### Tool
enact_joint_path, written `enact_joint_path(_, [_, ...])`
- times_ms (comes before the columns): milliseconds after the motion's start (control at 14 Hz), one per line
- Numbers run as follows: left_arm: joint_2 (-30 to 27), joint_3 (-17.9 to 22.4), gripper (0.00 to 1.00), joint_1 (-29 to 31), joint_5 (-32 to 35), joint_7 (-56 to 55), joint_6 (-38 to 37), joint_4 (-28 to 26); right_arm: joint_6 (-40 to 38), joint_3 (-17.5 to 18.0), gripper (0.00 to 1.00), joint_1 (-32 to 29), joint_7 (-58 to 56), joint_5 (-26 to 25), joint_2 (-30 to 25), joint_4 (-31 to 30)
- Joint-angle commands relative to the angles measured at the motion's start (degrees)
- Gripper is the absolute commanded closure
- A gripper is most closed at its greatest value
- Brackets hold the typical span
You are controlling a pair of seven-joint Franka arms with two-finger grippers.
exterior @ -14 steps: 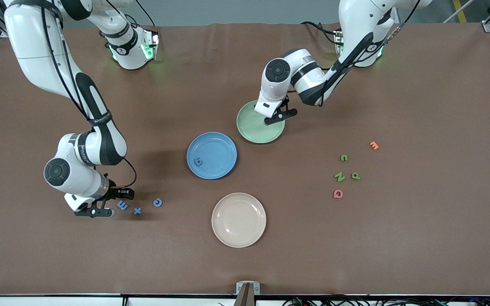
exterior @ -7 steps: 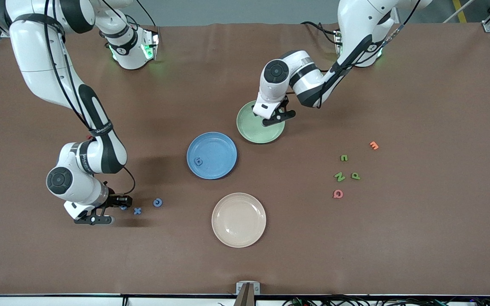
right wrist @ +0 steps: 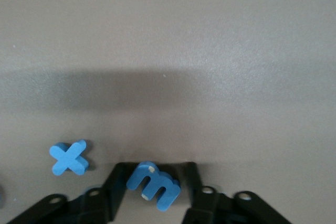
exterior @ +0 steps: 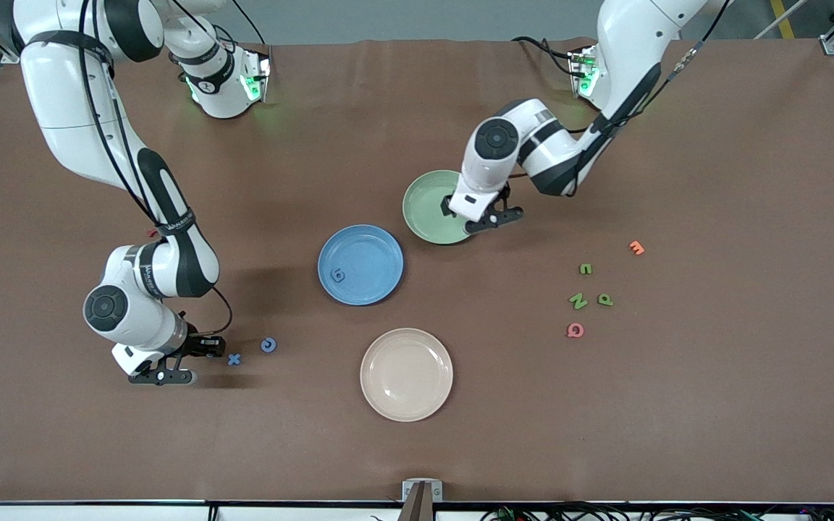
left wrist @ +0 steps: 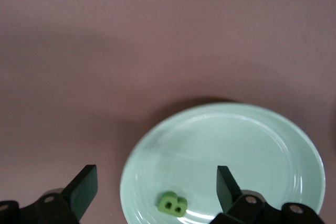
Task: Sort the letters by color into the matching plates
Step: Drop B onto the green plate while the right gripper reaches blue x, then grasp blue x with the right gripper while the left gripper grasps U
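Right pincer (exterior: 184, 365) is sitting low at the bench (exterior: 714, 405) near the right arm's end, its fingers (right wrist: 116, 187) closing on a blue M-shaped letter (right wrist: 154, 185). Just beside it, a blue X (exterior: 234, 359) and a blue C (exterior: 268, 345) are lying on the bench. Left pincer (exterior: 488, 217) is hanging wide open and empty over the edge of the green plate (exterior: 424, 210), where a green letter (left wrist: 172, 204) is lying. One blue letter (exterior: 338, 275) is resting in the blue plate (exterior: 373, 253). Three green letters (exterior: 586, 269) (exterior: 578, 300) (exterior: 605, 299) are lying toward the left arm's end.
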Motion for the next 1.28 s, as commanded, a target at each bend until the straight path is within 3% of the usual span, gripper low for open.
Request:
enact_joint_path(0, [-2.85,-0.30,0.01,3.79,0.73,4.42,-1.33,-0.53,-0.06,0.67,0.97,-0.24,0.48,-0.57,1.43,1.08])
enact_joint_path(428, [-5.84,-0.21,0.01,13.10,2.82,17.53,-1.41,-2.63,-7.17,1.03,0.99,2.57,9.54,0.13,-1.12,1.08])
enact_joint_path(642, [-5.49,-0.30,0.01,17.16,8.27,19.38,-1.33,-2.55,-7.18,1.03,0.99,2.49,9.54,0.22,-1.56,0.73])
enact_joint_path(998, [-4.18,-0.30,0.01,22.17,10.92,23.16,-0.80,-2.55,-7.00,1.11,0.98,2.66,9.54,0.22,-1.47,1.17])
enact_joint_path(1069, [-4.00,-0.30,0.01,22.96,10.92,24.56,-0.54,-2.46,-6.83,1.11,0.85,2.66,9.45,0.22,-1.39,1.52])
enact_joint_path(1141, [-3.56,-0.30,0.01,23.92,11.01,26.32,-0.45,-2.37,-6.91,1.11,0.52,2.66,9.28,0.30,-1.30,2.31])
enact_joint_path(1212, [-2.95,-0.21,0.01,24.54,11.53,27.47,-0.45,-2.20,-7.00,1.11,0.27,2.75,9.37,0.31,-1.12,3.10])
